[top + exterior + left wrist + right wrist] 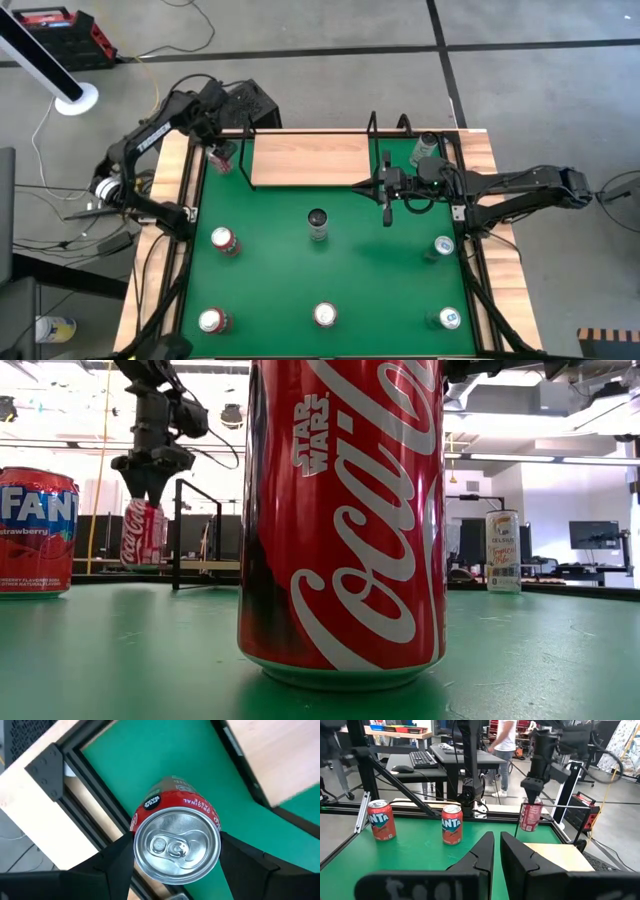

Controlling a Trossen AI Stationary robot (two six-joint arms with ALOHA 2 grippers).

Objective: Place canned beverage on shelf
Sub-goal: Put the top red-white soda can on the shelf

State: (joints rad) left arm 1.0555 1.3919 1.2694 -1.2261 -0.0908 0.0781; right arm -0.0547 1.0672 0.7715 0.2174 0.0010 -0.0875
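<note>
Left gripper [176, 851] closed on a red cola can [176, 845], one dark finger [117, 855] pressed on each side of the can just under its silver top; in the low view the same gripper [147, 495] pointing down from above with the can [143, 533] hanging upright below it, lifted clear of the green tabletop [150, 650]; in the high view the held can [222, 157] near the far left corner of the table, just beside the left end of the shelf [310, 160] but apart from it; shelf lying flat along the far edge, light-wood board with thin black rails, no can visible on the board

Right gripper [497, 845] with jaws narrow, only a thin gap between the two dark fingers, nothing between them; in the high view this gripper [387, 213] over the green felt, near the right front corner of the shelf

Farther out, a dark can [317, 224] standing near the table centre; two red cans [224, 241] [211, 321] on the left side, one red can [325, 315] at the near edge, two light cans [444, 245] [449, 318] on the right, one pale can [427, 147] at the far right corner; in the right wrist view a person [507, 742] in a white shirt in the room behind the table
</note>
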